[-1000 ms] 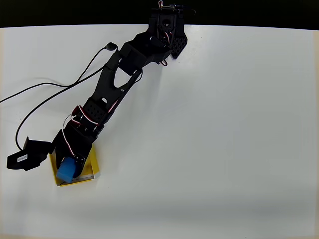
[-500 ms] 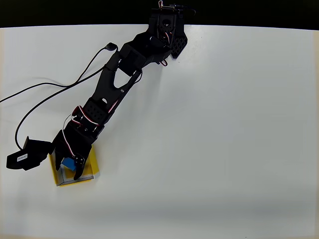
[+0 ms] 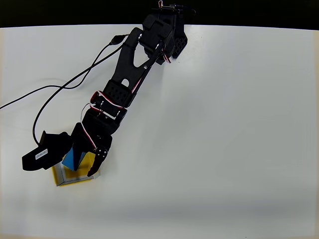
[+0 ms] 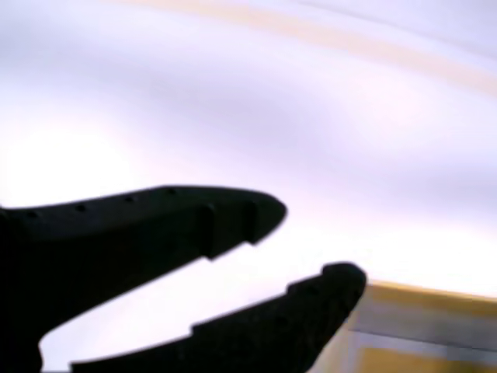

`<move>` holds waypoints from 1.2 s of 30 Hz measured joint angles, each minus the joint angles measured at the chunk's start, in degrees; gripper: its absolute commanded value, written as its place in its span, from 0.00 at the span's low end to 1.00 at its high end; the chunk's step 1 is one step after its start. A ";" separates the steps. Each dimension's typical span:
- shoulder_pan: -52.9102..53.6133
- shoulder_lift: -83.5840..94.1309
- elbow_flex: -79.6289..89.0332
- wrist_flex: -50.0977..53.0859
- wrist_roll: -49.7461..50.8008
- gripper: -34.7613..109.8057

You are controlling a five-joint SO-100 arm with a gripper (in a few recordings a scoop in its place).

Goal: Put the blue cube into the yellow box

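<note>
Broadly, the white table (image 3: 224,129) spreads beneath me, pale and bare over most of its width in the overhead view, with a dark band along its far edge. Across it my black arm (image 3: 124,82) reaches from the base at the top of the picture down toward the lower left, red and white wires showing at the joints. A black cable (image 3: 60,87) trails from near my upper arm off to the left edge of the table.

Down at the lower left sits the yellow box (image 3: 75,175), flat on the table, its pale inner edge showing along the near side. My wrist hangs over its upper part and hides that part from above. In the wrist view a corner of the yellow box (image 4: 435,326) shows at the lower right, blurred, with its grey-white inner edge.

Inside the tray lies the blue cube (image 3: 73,158), toward the left side, partly covered by my wrist.

My pincer (image 3: 94,162) sits above the box, and in the wrist view my pincer (image 4: 314,245) is spread, the two dark fingers (image 4: 233,214) standing apart with light table between them and nothing gripped.
</note>
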 measured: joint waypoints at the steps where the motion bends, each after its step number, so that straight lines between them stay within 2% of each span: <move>1: -0.79 3.34 2.90 0.35 -0.53 0.30; 12: -10.72 37.62 36.74 1.85 -5.71 0.25; 20: -16.00 57.74 56.69 2.55 -2.29 0.24; 29: -21.97 78.40 68.91 22.15 5.27 0.24; 36: -22.15 89.21 69.35 39.64 8.96 0.24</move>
